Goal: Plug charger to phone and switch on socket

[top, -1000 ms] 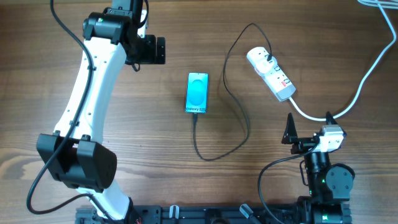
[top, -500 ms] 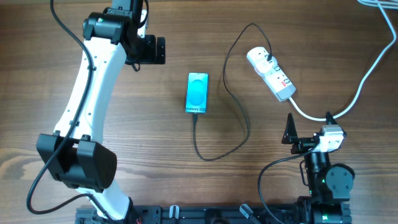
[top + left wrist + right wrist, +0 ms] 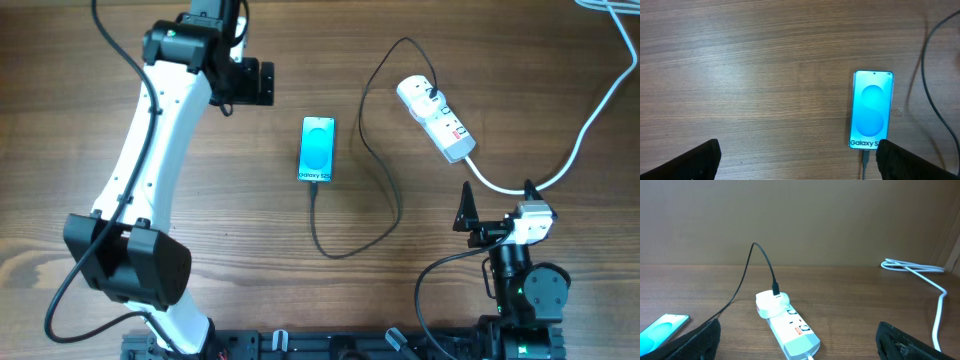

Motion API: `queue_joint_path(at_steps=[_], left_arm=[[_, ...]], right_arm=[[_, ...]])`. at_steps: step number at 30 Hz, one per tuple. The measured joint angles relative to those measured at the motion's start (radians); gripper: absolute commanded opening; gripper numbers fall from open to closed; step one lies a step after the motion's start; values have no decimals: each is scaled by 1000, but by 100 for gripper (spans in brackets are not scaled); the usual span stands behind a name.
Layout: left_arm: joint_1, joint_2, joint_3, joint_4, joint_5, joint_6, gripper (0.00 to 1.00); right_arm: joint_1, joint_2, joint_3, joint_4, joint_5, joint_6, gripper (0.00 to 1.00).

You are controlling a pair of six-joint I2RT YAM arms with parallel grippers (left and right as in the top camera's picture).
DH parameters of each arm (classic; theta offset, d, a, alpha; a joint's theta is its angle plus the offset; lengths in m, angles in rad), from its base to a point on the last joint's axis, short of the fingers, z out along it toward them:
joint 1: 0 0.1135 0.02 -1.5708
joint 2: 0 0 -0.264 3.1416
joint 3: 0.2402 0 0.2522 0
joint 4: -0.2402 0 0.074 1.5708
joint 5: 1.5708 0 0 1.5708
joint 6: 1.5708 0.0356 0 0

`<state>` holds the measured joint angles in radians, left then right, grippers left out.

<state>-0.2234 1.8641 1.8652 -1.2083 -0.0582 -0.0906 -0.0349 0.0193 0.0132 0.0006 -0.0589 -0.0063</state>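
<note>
Teal-screened flat smartphone (image 3: 317, 150) mid wooden worktop (image 3: 250, 210), thin black charger cable (image 3: 384, 185) at its text-end edge, looping to white oblong power strip (image 3: 440, 122), left end effector (image 3: 266, 83) released near phone, right end effector (image 3: 470, 212) released, near strip

The overhead view looks straight down from high up and takes in the whole worktop (image 3: 250, 200), with the phone (image 3: 317, 149) and the socket (image 3: 436, 118). The left wrist view also faces down but from much closer, with the phone at its right. The right wrist view sits low and looks level across the worktop at the socket. The phone's corner shows at its lower left, so all three views share the phone.
</note>
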Motion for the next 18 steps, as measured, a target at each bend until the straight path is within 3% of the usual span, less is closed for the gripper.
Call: queue_joint_path(at_steps=[18], left_arm=[[-26,-170,-31,-81,-11,0,100]], right_arm=[[0,0,0,0,0,0,100]])
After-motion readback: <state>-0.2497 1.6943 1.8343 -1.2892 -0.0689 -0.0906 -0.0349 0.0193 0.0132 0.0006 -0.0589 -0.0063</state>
